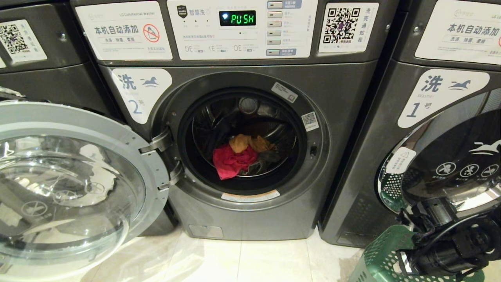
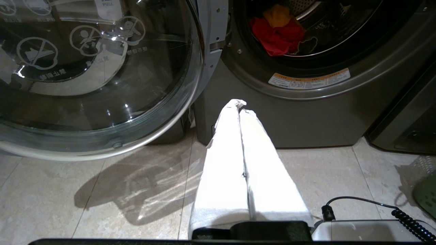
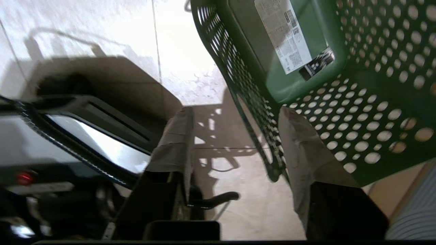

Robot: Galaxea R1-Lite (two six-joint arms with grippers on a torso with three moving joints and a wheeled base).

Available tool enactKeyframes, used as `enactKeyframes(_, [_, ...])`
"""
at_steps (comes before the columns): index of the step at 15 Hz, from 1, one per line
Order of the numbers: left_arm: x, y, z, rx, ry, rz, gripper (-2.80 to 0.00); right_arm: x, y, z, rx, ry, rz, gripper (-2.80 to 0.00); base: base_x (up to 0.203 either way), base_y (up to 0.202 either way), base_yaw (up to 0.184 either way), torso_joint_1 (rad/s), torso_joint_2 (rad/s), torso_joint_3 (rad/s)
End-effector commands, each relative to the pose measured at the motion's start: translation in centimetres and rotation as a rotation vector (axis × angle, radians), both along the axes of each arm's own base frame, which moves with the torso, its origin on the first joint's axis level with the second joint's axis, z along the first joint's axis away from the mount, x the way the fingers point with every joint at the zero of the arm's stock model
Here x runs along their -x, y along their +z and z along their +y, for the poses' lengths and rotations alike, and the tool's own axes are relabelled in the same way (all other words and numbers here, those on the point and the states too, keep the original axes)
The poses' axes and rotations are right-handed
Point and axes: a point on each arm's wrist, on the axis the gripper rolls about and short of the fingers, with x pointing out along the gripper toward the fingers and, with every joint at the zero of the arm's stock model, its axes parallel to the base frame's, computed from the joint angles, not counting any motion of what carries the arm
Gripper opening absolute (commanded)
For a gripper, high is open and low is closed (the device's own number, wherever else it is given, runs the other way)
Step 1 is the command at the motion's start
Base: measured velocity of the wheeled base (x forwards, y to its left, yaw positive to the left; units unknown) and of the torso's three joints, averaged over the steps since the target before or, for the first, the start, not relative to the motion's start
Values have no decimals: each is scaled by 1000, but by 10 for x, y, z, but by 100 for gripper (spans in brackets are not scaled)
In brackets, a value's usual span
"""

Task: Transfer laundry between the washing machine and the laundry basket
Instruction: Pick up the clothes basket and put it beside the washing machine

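Observation:
The washing machine (image 1: 336, 102) marked "2" stands in the middle with its round door (image 1: 70, 176) swung wide to the left. In its drum lies the laundry: a red-pink piece (image 1: 233, 160), a mustard-orange piece (image 1: 248, 143) and a dark grey piece (image 1: 266, 161). The green perforated laundry basket (image 1: 385, 254) sits on the floor at the lower right. My right gripper (image 3: 235, 112) hangs open and empty just above the basket (image 3: 374, 102), one finger over its wall. My left gripper (image 2: 240, 106) is shut and empty, low over the floor in front of the machine.
Machine "1" (image 1: 442, 94) with its closed chrome door stands behind the basket. A like machine (image 1: 39, 58) is at the far left behind the open door. My right arm (image 1: 446, 239) covers part of the basket. A coiled cable (image 2: 405, 217) lies by my base.

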Motion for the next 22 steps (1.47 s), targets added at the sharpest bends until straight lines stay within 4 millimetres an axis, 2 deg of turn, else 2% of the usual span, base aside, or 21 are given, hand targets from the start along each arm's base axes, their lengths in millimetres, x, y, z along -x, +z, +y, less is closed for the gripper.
enactKeyframes(1, [0,0,0,0,0,0,-280,-9,-23,-7,41,155,69,0,0,0,0,0,0,0])
enactKeyframes(5, [0,0,0,0,0,0,-280,-39,-48,-18,43,221,86,0,0,0,0,0,0,0])
enactKeyframes(8, [0,0,0,0,0,0,-280,-49,-74,-31,14,254,129,0,0,0,0,0,0,0])
enactKeyframes(10, [0,0,0,0,0,0,-280,-47,-84,-38,-40,279,142,0,0,0,0,0,0,0])
enactKeyframes(17, [0,0,0,0,0,0,-280,-31,-100,-40,-45,341,227,0,0,0,0,0,0,0])
enactKeyframes(21, [0,0,0,0,0,0,-280,-32,-107,-43,-44,354,239,0,0,0,0,0,0,0])
enactKeyframes(22, [0,0,0,0,0,0,-280,-33,-109,-44,-44,355,241,-280,0,0,0,0,0,0])
